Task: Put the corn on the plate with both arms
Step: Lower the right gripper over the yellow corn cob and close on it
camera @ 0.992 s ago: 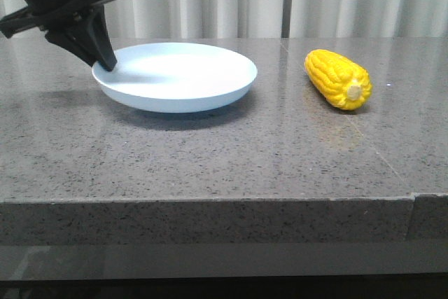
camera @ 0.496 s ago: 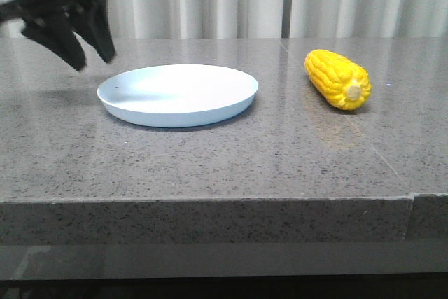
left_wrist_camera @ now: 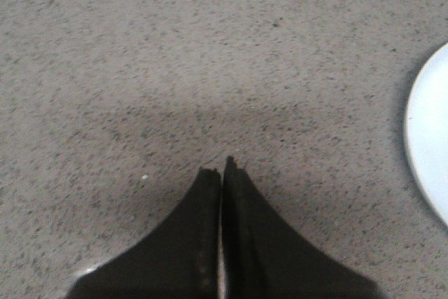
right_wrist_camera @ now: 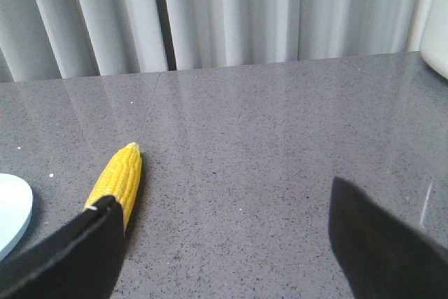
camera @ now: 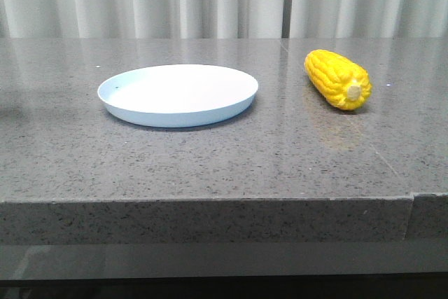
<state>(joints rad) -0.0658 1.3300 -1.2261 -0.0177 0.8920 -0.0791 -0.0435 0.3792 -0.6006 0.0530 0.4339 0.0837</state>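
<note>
The plate (camera: pixel 178 94) sits flat on the gray stone table (camera: pixel 210 159), a bit to the left. The corn (camera: pixel 337 78) lies on the table to the right of the plate, well apart from it, with its pale stub end facing the front. Nothing is on the plate.

The left gripper (left_wrist_camera: pixel 221 170) hangs over bare table with its two fingers pressed together and nothing between them. The plate's edge shows just off to one side.

The right gripper (right_wrist_camera: pixel 225 225) has its fingers spread wide and holds nothing. The corn lies near one finger (right_wrist_camera: pixel 91 232).
</note>
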